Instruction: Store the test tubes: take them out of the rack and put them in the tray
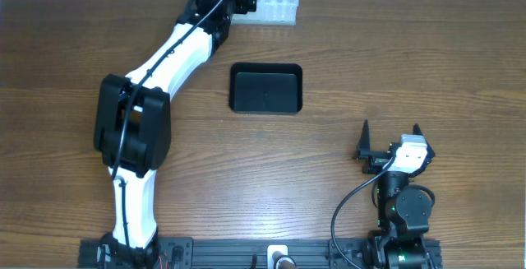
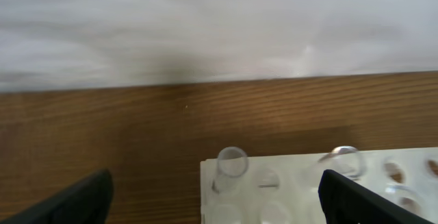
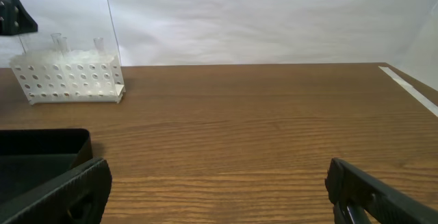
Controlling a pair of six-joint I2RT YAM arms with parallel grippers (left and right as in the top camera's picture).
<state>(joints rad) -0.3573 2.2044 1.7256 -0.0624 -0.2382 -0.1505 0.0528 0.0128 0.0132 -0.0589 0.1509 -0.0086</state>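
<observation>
left gripper (image 2: pixel 216 199) spread over rack (image 1: pixel 271 6) corner, seemingly near table (image 1: pixel 427 63) edge.

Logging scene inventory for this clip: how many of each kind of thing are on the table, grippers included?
Rack: 1
Tray: 1
Test tubes: 4 made out, standing in the rack; more could be hidden
Grippers: 2, the left gripper and the right gripper
Total: 8
</observation>
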